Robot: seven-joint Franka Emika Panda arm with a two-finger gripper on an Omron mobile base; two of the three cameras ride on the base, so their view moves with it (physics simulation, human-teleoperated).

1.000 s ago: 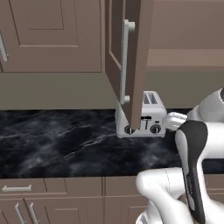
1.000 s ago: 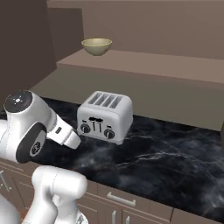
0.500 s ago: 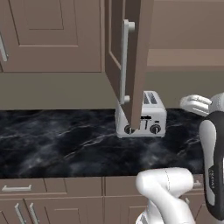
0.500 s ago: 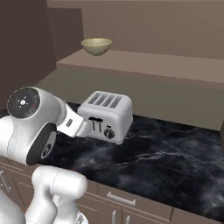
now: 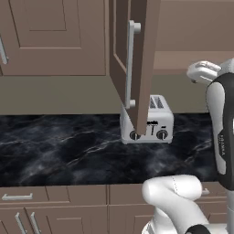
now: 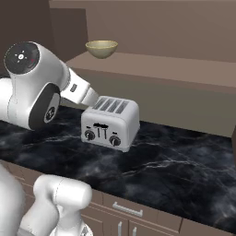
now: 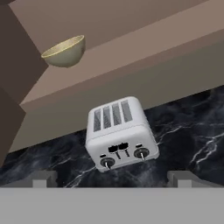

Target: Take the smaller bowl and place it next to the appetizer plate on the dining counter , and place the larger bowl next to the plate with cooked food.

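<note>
The gripper (image 7: 112,183) stood with its jaws fully apart and held nothing; its two light grey tips rose at the bottom corners of the hand view, above the black marble wall counter (image 7: 192,131). Directly ahead of the tips, at the centre of that view, sat the silver four-slot toaster (image 7: 119,131). The smaller bowl (image 7: 65,51) rested upright at the upper left of the hand view, on the shelf (image 7: 131,52) of the open cabinet, well apart from the gripper and higher than it. In the right base view the bowl (image 6: 102,49) sat at the upper centre, near the left end of the shelf, with the arm below it to the left. In the left base view the open cabinet door (image 5: 137,59) hung at centre frame, in front of the toaster. For the reach, you should raise the hand clear of the toaster, keep it off the door and cabinet side wall, keep the jaws wide, and straddle the bowl's rim before closing.
</note>
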